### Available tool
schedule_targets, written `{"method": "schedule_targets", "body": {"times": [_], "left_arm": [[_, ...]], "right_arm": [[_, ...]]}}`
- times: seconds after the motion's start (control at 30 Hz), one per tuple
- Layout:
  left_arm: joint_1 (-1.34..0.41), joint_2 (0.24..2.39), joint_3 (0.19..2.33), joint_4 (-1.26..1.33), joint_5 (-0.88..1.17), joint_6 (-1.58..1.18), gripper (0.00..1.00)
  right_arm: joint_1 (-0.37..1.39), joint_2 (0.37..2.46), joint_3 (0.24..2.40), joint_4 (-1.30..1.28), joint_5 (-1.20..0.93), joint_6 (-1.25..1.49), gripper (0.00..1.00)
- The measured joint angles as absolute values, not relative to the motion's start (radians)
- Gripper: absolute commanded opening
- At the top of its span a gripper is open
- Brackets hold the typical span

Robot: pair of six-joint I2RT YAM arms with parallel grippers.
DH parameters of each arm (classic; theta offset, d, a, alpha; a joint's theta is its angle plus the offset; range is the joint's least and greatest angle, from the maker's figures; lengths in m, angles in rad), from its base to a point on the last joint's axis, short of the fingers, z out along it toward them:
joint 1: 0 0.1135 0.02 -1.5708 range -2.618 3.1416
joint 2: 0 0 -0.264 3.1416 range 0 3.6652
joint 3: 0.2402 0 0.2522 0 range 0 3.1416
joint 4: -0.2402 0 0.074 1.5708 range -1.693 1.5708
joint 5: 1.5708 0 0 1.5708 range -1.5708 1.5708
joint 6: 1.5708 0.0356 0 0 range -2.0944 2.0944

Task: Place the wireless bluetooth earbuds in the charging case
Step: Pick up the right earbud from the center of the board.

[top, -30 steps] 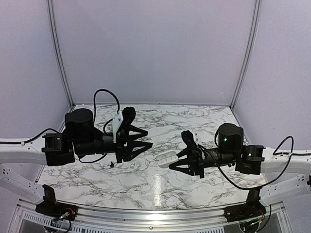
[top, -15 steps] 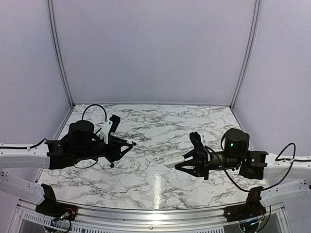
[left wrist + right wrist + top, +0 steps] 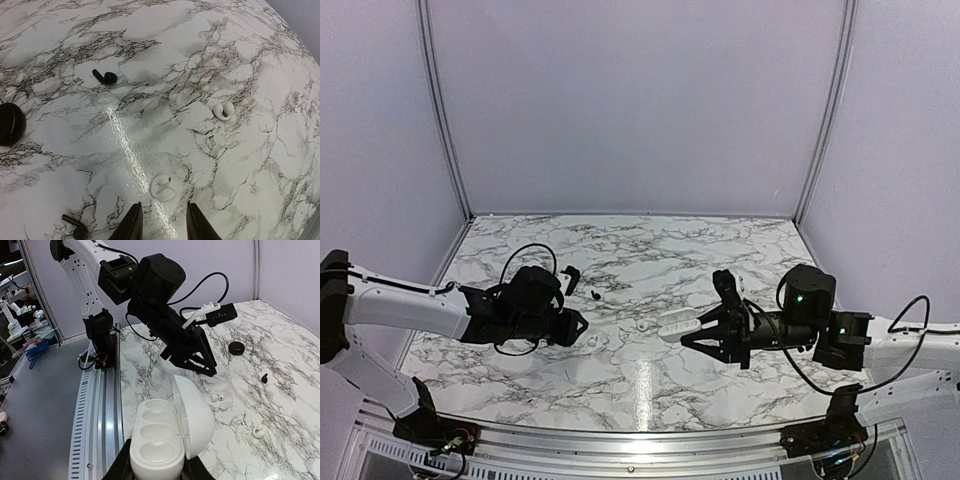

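A white charging case [image 3: 159, 440] with its lid [image 3: 194, 412] swung open shows empty wells; my right gripper [image 3: 156, 471] is shut on its base, above the table at centre right [image 3: 678, 325]. My left gripper [image 3: 164, 227] hangs low over the marble with its jaws apart and nothing between them. One white earbud [image 3: 162, 187] lies just ahead of its fingertips. A second white earbud [image 3: 223, 111] lies farther off to the right. A black earbud [image 3: 105, 76] rests farther away, and another black earbud [image 3: 75, 228] lies beside the left finger.
A closed black case [image 3: 10, 124] sits at the left of the left wrist view. The left arm [image 3: 520, 310] lies low across the table's left side. The metal rail [image 3: 97, 410] along the table's near edge runs beside the held case.
The left arm has dropped from a raised pose down to the table near the white earbud, and its jaws have narrowed. The right arm with the case has shifted slightly right.
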State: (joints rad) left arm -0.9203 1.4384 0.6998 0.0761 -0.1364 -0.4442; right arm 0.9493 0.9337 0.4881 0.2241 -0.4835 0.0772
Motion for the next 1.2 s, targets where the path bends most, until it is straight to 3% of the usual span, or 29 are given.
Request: {"method": "schedule_targets", "body": {"times": [1.2], "left_arm": [[-0.901, 1.694, 0.82, 0.038, -0.099, -0.511, 0.26]], "right_arm": [[0.949, 0.912, 0.488, 0.209, -0.479, 0.058, 0.0]]}}
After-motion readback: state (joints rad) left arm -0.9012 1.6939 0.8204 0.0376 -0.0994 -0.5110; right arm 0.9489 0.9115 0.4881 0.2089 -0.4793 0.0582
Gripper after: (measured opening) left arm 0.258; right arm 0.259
